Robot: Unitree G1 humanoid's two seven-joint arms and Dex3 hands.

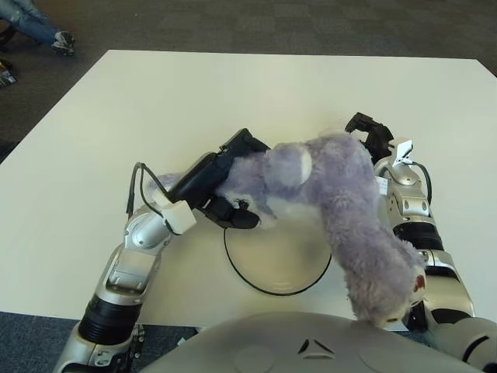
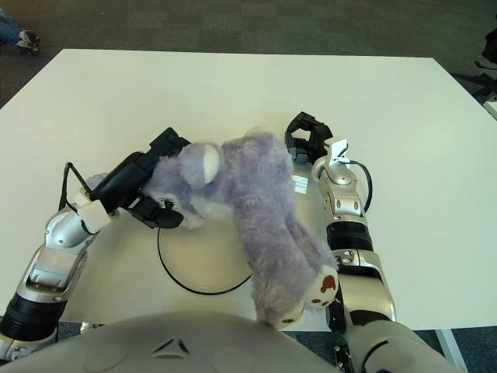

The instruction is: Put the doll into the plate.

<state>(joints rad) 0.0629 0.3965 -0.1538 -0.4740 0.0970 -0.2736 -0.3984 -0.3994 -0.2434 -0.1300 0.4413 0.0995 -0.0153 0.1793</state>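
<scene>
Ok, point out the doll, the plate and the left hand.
doll (image 1: 349, 186): left eye view, on its torso.
plate (image 1: 272, 260): left eye view, on its bare centre.
left hand (image 1: 229, 183): left eye view, gripping the doll.

The doll (image 1: 326, 202) overhangs the plate (image 1: 256, 280), flanked by both arms.

The doll (image 1: 342, 194) is covered in shaggy lilac plush, matt and fuzzy. The plate (image 1: 276, 264) is seen as smooth and pale with a thin dark rim. The worktop (image 1: 233, 101) is finished matt and off-white. The left hand (image 1: 229, 183) is cased in matt black plastic.
</scene>
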